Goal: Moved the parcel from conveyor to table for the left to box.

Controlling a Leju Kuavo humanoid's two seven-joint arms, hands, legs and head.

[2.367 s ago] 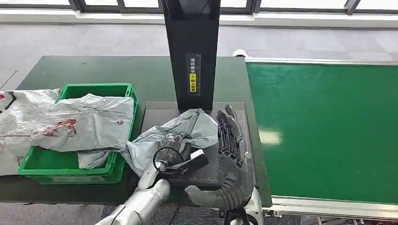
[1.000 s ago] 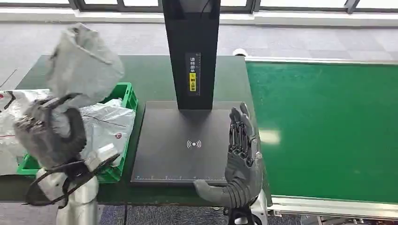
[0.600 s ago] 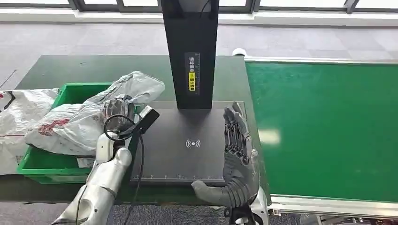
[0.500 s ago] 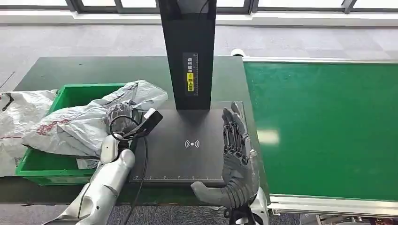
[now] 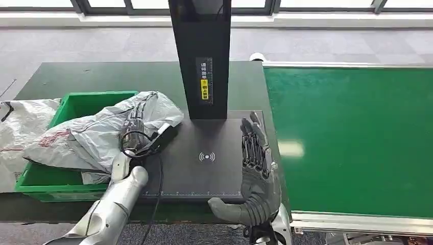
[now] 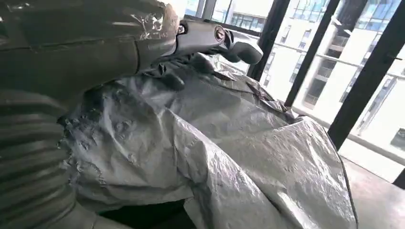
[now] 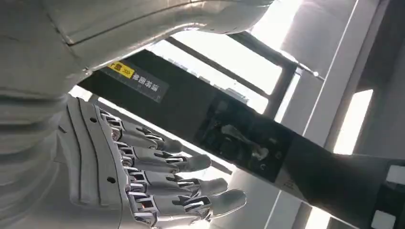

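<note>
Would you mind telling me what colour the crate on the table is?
The crate is bright green, clearest in the head view.

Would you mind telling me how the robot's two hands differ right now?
The left hand rests on the grey parcel lying over the green crate; the right hand holds nothing. The left fingers lie against the bag, while the right fingers are straight and spread beside the black scanner plate. Both are dark grey.

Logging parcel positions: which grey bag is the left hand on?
The crumpled one hanging over the green crate's right rim, under the left hand; others lie further left.
</note>
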